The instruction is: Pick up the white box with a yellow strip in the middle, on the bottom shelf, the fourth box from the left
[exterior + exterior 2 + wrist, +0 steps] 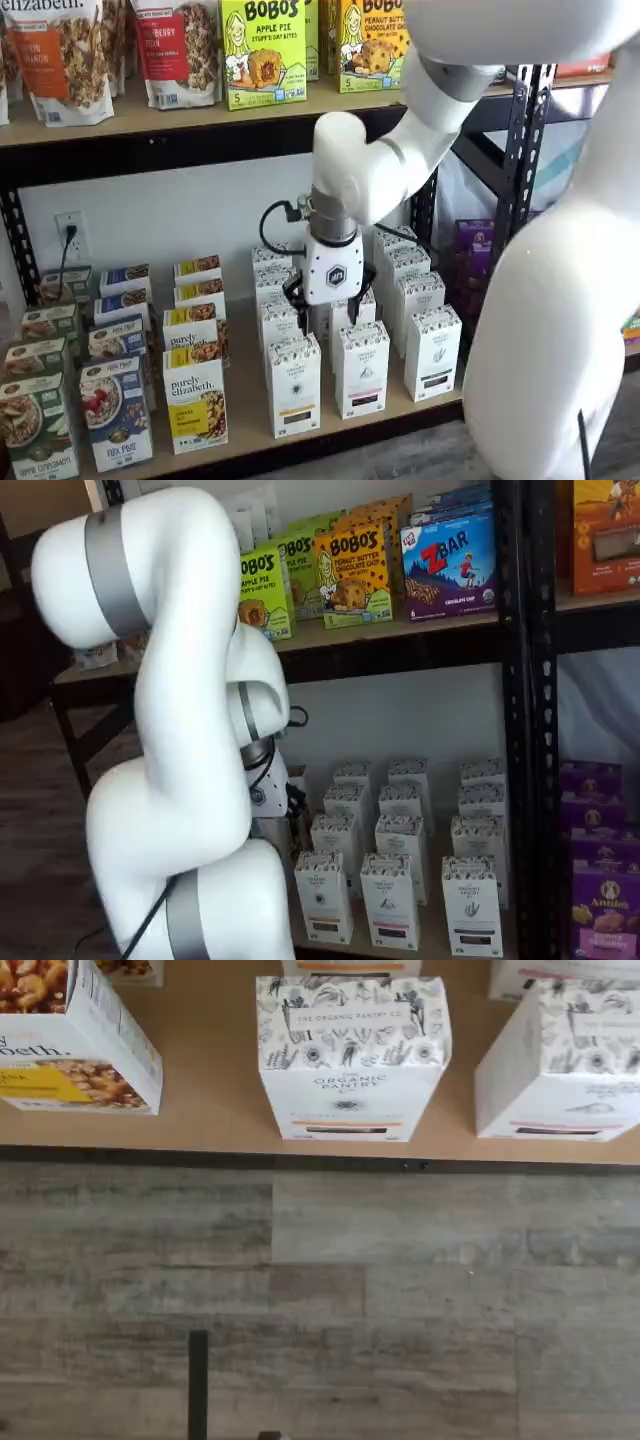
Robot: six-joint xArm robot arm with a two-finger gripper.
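Your gripper (328,298) hovers above the front row of the bottom shelf (330,425), its black fingers spread wide apart. The white box (352,1060) stands untouched at the shelf's near edge, probably your next descent.

The white box (352,1060) stands on the bottom shelf (215,1080).
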